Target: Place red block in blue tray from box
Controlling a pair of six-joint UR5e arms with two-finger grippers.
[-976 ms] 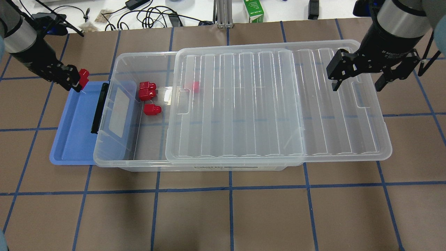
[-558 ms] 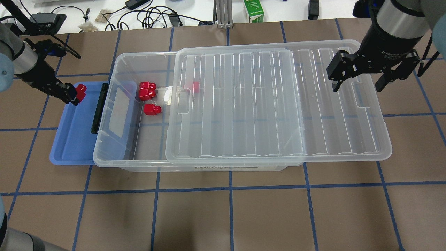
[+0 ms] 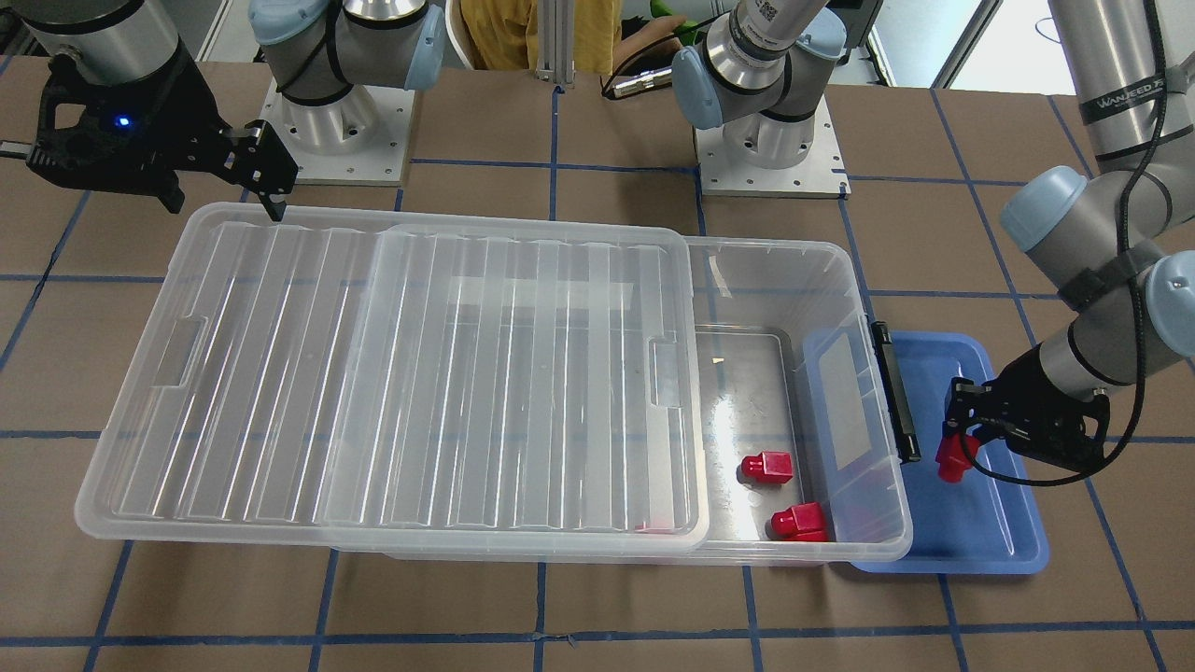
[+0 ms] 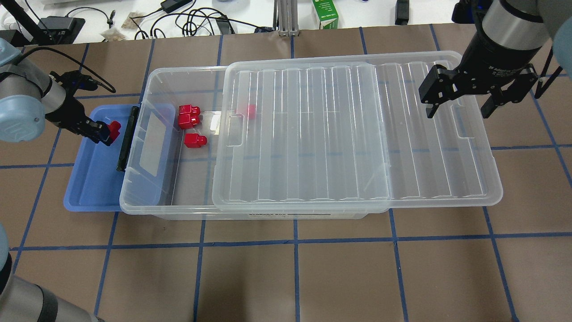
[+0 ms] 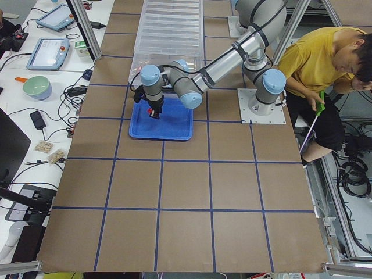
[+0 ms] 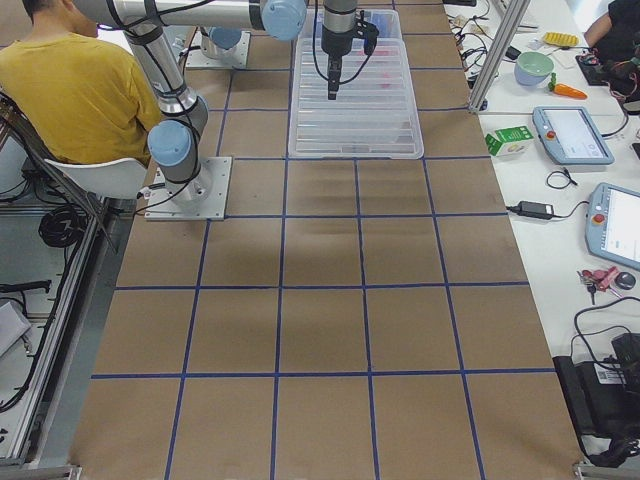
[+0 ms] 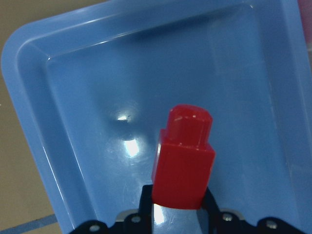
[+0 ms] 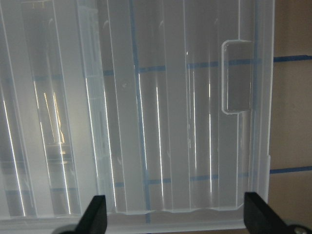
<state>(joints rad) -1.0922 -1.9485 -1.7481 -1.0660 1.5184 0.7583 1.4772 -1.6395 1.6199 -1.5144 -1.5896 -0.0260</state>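
The left tool (image 4: 106,134) has its two fingers closed on the squarish body of the small glossy red plastic block (image 7: 184,157). The block's narrower stud points away from the tool, toward the floor of the shallow rectangular blue plastic tray (image 4: 87,197). The red block hangs inside the tray's rim, over the half farther from the robot. It is near the black latch (image 4: 126,138) of the large clear plastic storage box (image 4: 147,208). Whether the stud touches the tray floor cannot be told.

The step in hand looks like the release. It would go best if the tool sinks until the stud meets the floor and only then parts its fingers. Let go stud-first, the block will probably tip over, so it should stay well clear of the rim. A straight lift afterwards should keep the fingers off the latch.

The block looks hard and slick, with bright highlights and bevelled stud edges.

The right tool (image 4: 456,109) is spread wide and holds nothing, hovering over the ribbed translucent lid (image 4: 313,134).
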